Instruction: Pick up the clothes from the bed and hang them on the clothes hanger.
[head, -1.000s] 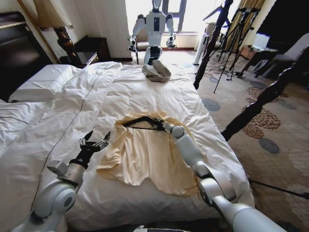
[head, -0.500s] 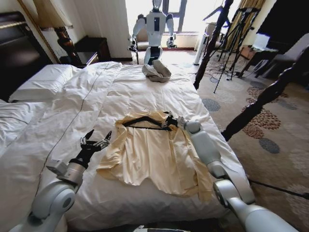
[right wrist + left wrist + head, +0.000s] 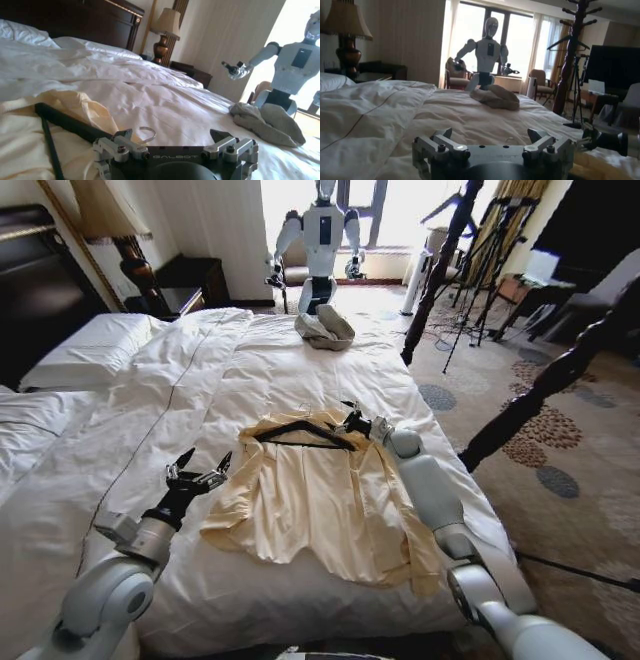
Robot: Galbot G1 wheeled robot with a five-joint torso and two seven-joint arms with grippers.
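Observation:
The cream-yellow clothes (image 3: 310, 500) lie spread flat on the white bed (image 3: 300, 365), near its front right. The black clothes hanger (image 3: 300, 437) rests across the collar end of the top. My right gripper (image 3: 352, 420) hovers open just beyond the hanger's right end. From the right wrist, its fingers (image 3: 122, 138) stand apart, with the hanger's bar (image 3: 70, 122) and small hook (image 3: 146, 133) lying in front on the cream fabric (image 3: 25, 150). My left gripper (image 3: 200, 471) is open over the duvet, left of the top's sleeve, holding nothing (image 3: 490, 133).
A grey-beige cloth bundle (image 3: 323, 328) sits at the bed's far edge, with a white humanoid robot (image 3: 320, 230) behind it. Dark coat racks stand along the right side, tripods (image 3: 485, 250) beyond. Pillows (image 3: 90, 350) lie at the left.
My right arm has swung right and slightly farther away, its gripper leaving the hanger's right part and ending past its right end. The hanger stays on the top. The left arm is still.

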